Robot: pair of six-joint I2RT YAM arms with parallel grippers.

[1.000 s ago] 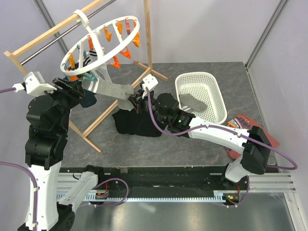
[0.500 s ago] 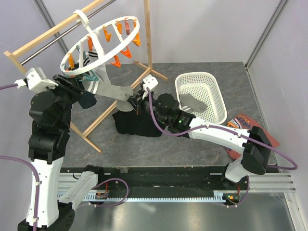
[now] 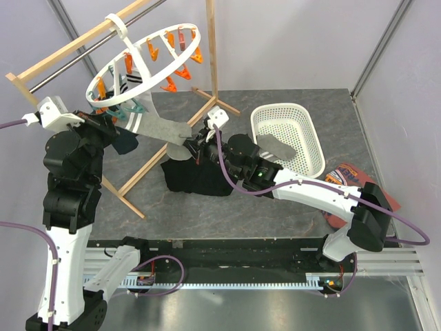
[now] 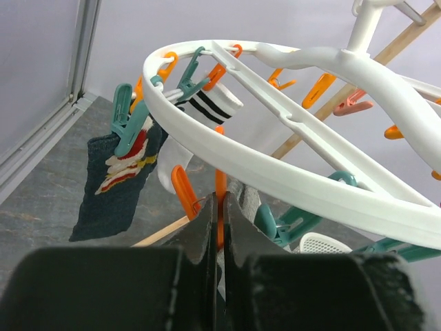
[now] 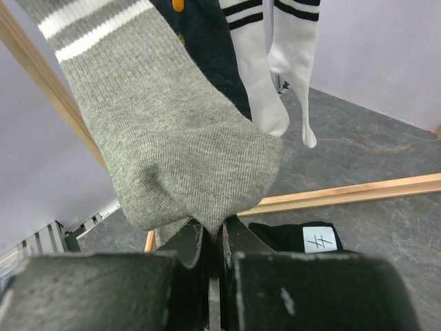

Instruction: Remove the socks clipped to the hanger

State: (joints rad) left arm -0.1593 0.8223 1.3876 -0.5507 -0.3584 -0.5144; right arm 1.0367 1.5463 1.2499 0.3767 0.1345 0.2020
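pinching grey sock (image 5: 172, 138) near white label (image 5: 319, 241)

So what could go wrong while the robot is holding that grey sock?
1. The right gripper pinches only the heel of the grey sock, so the sock may slip free.
2. The sock runs tight up to the hanger, which hangs tilted. A pull could swing it and shake the white striped socks.
3. The left gripper is shut on a thin orange peg. It could slide off before the peg opens.
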